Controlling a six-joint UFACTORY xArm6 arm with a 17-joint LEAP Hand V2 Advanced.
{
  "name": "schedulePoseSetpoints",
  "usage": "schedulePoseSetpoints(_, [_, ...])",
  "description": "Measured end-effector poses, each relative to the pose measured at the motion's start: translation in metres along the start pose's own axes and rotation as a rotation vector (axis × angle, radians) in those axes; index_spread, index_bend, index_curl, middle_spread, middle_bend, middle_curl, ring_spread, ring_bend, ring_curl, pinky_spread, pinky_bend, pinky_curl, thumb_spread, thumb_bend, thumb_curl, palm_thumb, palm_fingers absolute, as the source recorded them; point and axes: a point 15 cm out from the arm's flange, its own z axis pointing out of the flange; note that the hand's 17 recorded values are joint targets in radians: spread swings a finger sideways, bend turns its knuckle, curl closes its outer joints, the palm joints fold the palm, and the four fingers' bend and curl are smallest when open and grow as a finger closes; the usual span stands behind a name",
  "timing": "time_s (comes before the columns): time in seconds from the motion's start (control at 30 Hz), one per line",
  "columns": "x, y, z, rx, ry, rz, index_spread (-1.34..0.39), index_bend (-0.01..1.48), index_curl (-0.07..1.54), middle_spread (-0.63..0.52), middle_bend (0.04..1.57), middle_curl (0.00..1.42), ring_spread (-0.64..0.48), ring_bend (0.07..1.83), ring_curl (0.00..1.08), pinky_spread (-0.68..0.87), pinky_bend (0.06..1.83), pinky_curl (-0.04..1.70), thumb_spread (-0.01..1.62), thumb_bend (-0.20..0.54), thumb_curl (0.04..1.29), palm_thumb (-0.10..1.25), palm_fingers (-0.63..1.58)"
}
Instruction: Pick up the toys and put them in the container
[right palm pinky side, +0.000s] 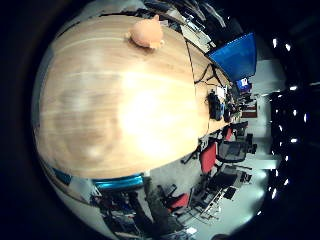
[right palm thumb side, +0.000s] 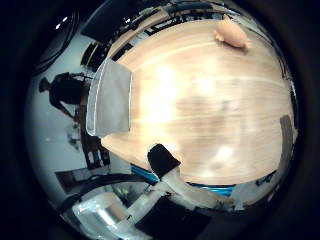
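Observation:
A pink soft toy (right palm pinky side: 148, 33) lies on the rectangular wooden table (right palm pinky side: 110, 100) near its far edge; it also shows in the right thumb side palm view (right palm thumb side: 232, 34). A grey rectangular container (right palm thumb side: 110, 98) sits at the table's edge, well away from the toy. My hand (right palm thumb side: 150, 185) hangs high above the table, near the edge beside the container. One white finger with a black tip (right palm thumb side: 163, 160) reaches out relaxed and holds nothing. No toy is near the palm.
Red and black office chairs (right palm pinky side: 215, 155) stand beside the table. A blue screen (right palm pinky side: 236, 55) and a cluttered desk lie beyond it. A teal part (right palm pinky side: 120, 182) shows at the table's near edge.

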Motion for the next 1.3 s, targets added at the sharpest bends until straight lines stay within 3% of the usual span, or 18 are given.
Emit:
schedulePoseSetpoints(0.63, [0.004, -0.005, 0.013, -0.017, -0.014, 0.014, -0.45, 0.16, 0.28, -0.11, 0.29, 0.36, -0.03, 0.52, 0.21, 0.38, 0.51, 0.22, 0.97, -0.029, 0.28, 0.20, 0.30])
schedulePoseSetpoints(1.3, [0.079, -0.114, -0.016, 0.047, 0.014, 0.084, -0.42, 0.15, 0.26, -0.08, 0.28, 0.36, -0.03, 0.59, 0.22, 0.38, 0.61, 0.23, 0.97, -0.029, 0.28, 0.22, 0.27])
